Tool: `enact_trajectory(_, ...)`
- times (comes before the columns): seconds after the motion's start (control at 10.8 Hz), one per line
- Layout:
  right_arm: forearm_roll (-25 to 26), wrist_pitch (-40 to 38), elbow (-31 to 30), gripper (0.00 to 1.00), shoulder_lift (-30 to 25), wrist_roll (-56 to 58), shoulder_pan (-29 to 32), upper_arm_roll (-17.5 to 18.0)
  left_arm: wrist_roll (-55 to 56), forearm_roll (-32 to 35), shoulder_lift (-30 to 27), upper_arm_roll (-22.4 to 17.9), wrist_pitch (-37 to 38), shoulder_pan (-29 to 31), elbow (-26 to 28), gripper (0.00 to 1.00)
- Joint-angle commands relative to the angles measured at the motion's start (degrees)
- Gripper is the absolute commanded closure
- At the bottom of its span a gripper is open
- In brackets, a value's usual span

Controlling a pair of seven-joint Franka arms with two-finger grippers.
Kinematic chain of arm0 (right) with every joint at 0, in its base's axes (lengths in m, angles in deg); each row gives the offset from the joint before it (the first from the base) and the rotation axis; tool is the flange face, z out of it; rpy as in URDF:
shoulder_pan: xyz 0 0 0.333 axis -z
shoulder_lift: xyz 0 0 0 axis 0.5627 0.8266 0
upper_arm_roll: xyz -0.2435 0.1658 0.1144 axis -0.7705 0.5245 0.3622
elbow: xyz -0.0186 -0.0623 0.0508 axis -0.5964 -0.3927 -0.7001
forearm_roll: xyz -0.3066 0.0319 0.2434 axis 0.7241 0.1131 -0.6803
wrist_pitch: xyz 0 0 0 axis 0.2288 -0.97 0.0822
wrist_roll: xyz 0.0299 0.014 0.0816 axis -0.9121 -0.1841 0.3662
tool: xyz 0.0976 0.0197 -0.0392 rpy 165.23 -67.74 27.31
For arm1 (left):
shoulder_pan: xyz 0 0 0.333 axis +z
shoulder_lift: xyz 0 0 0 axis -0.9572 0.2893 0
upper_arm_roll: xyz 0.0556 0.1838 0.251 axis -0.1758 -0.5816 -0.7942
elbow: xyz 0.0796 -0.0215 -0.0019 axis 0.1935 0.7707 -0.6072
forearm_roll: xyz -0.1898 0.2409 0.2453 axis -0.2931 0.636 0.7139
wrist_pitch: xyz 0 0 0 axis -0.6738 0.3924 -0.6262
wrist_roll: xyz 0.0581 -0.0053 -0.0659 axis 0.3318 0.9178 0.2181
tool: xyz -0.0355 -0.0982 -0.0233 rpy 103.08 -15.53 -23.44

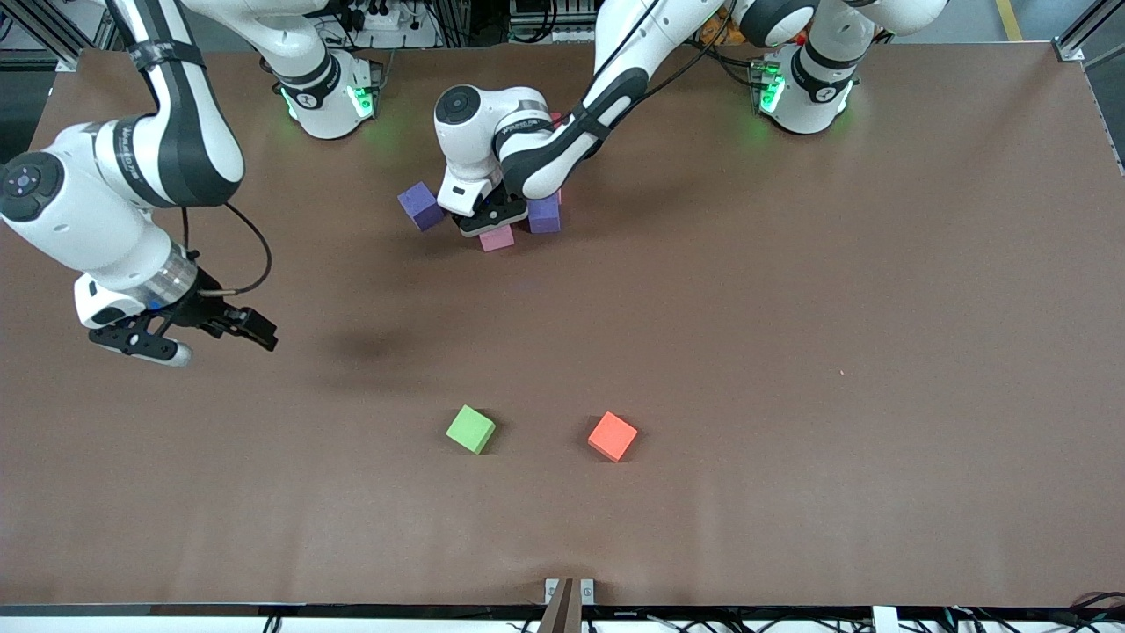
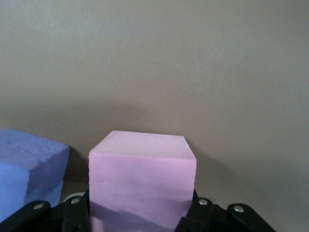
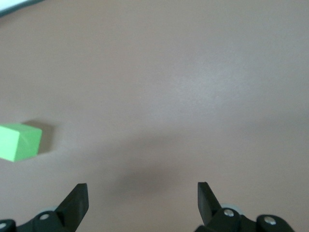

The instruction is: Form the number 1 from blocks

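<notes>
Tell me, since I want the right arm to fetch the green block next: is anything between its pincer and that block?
Nothing visible. The right pincer hangs open over bare table, and only brown surface separates it from the green block. The orange block sits beside the green one, toward the left arm's end.

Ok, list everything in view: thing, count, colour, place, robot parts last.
purple blocks: 2, purple, one on each side of the left gripper, near the arms' bases.
pink block: 1 clearly seen, pink, between the left gripper's fingers.
green block: 1, green, nearer the front camera.
orange block: 1, orange-red, beside the green one.
table: 1, brown.
left gripper: shut on the pink block.
right gripper: open, waiting over bare table.
</notes>
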Motion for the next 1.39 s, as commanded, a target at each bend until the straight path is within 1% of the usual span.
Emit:
enact_trajectory(0.0, -0.6, -0.4, 4.1, 0.0, 3.2, -2.9, -0.2, -0.1, -0.8, -0.4, -4.2, -0.7, 2.6, 3.3, 0.6, 1.0)
enact_trajectory(0.09, -0.6, -0.4, 4.1, 0.0, 3.2, -3.0, -0.2, -0.1, -3.8, -0.4, -4.9, -0.7, 4.3, 5.1, 0.7, 1.0)
enact_trajectory(0.19, -0.6, -0.4, 4.1, 0.0, 3.2, -3.0, -0.1, -0.1, -9.2, -0.8, -5.6, -0.5, 5.6, 7.7, 0.7, 1.0)
enact_trajectory(0.28, -0.9, -0.4, 4.1, 0.0, 3.2, -3.2, -0.2, -0.1, -14.2, -1.3, -5.7, 0.2, 6.4, 10.2, 0.7, 1.0)
enact_trajectory(0.37, -1.4, -0.4, 4.2, 0.0, 3.2, -3.7, -0.4, -0.1, -18.7, -1.4, -5.7, 1.1, 6.9, 11.6, 0.8, 1.0)
enact_trajectory(0.46, -2.2, -0.4, 4.2, 0.0, 3.4, -5.9, -1.2, -0.1, -22.0, -2.0, -5.7, 2.3, 9.0, 12.7, 1.6, 1.0)
enact_trajectory(0.56, -2.4, -0.3, 5.0, 0.0, 4.5, -10.0, -2.3, -0.1, -26.0, -2.2, -5.8, 3.8, 10.8, 14.4, 2.2, 1.0)
enact_trajectory(0.65, -2.4, -0.4, 7.6, 0.0, 7.0, -15.1, -3.4, -0.1, -29.9, -2.7, -5.2, 6.7, 10.8, 16.9, 2.6, 1.0)
enact_trajectory(0.74, -2.4, -0.4, 10.8, 0.0, 10.2, -20.4, -4.7, -0.1, -31.7, -3.2, -5.1, 8.1, 10.8, 17.3, 3.6, 1.0)
enact_trajectory(0.83, -2.2, -0.4, 13.5, 0.0, 12.6, -23.7, -5.9, -0.1, -32.1, -3.1, -5.1, 8.5, 10.5, 17.3, 4.8, 1.0)
enact_trajectory(0.93, -1.9, -0.3, 13.8, 0.0, 13.0, -23.8, -6.5, -0.1, -32.6, -3.1, -4.9, 9.2, 10.1, 17.3, 5.3, 1.0)
enact_trajectory(1.02, -1.4, -0.4, 13.6, 0.0, 12.3, -22.4, -6.4, -0.1, -33.1, -3.1, -4.9, 9.3, 8.8, 17.3, 6.1, 1.0)
enact_trajectory(1.21, -1.0, -0.4, 11.0, 0.0, 9.3, -4.6, -4.7, -0.5, -32.8, -3.1, -5.1, 9.4, 4.5, 17.1, 9.4, 1.0)
enact_trajectory(1.3, -0.2, -1.1, 10.9, 0.0, 7.8, 1.3, -3.6, -1.3, -32.4, -3.0, -5.3, 9.4, 3.0, 16.9, 10.6, 1.0)
